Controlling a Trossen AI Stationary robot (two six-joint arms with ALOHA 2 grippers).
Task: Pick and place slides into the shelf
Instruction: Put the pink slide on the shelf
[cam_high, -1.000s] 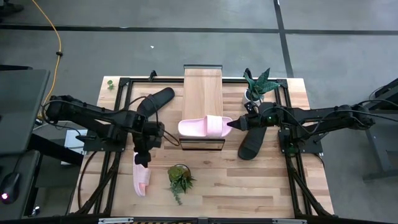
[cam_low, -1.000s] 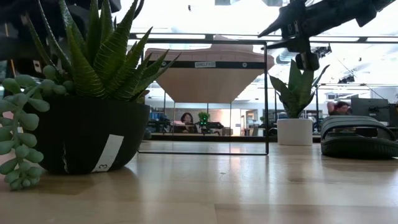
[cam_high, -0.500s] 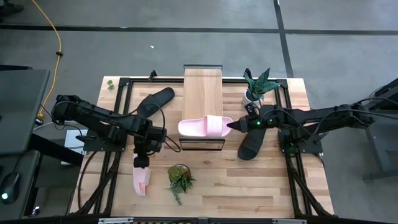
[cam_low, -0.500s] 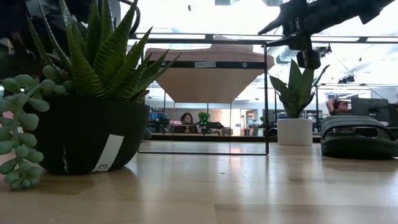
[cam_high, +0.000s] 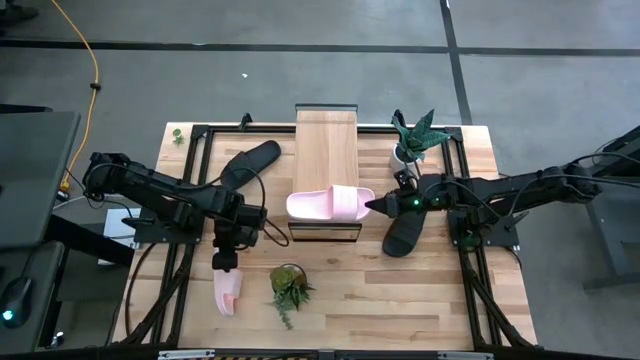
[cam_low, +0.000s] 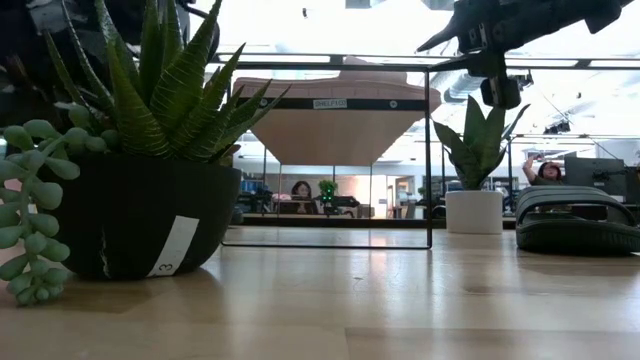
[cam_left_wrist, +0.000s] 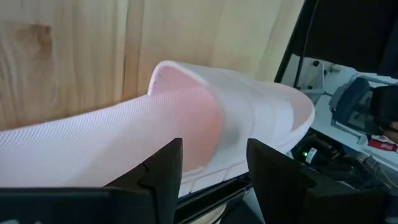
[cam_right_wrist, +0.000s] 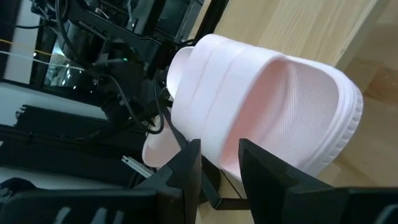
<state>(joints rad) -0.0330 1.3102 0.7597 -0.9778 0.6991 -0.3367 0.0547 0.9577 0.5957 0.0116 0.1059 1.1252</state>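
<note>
One pale pink slide (cam_high: 325, 205) lies crosswise on the near end of the shelf's plank (cam_high: 327, 140), its ends overhanging both sides. My right gripper (cam_high: 369, 203) is open, level with the plank, its tips at this slide's right end (cam_right_wrist: 267, 99). The second pink slide (cam_high: 228, 292) lies on the table to the left. My left gripper (cam_high: 224, 264) is open above its far end, and the slide (cam_left_wrist: 124, 149) fills its wrist view. One black slide (cam_high: 250, 162) lies left of the shelf. The other black slide (cam_high: 403, 232) lies right of it. My left gripper (cam_left_wrist: 214, 168) comes from above with its fingers on either side of the pink slide's strap part; whether they touch the foam I cannot tell. My right gripper (cam_right_wrist: 219, 168) points level from the table's right at the shelved slide's end; whether it touches I cannot tell.
A potted succulent (cam_high: 290, 285) stands near the table's near edge, close to the left gripper and the pink slide. A second plant (cam_high: 413, 135) stands right of the shelf, behind the right arm. The black table frame rails run along both sides. A person shows far off in the room (cam_low: 545, 170).
My left gripper has moved a little toward the near edge and down, closer over the pink slide on the table. The slides have stayed in place.
</note>
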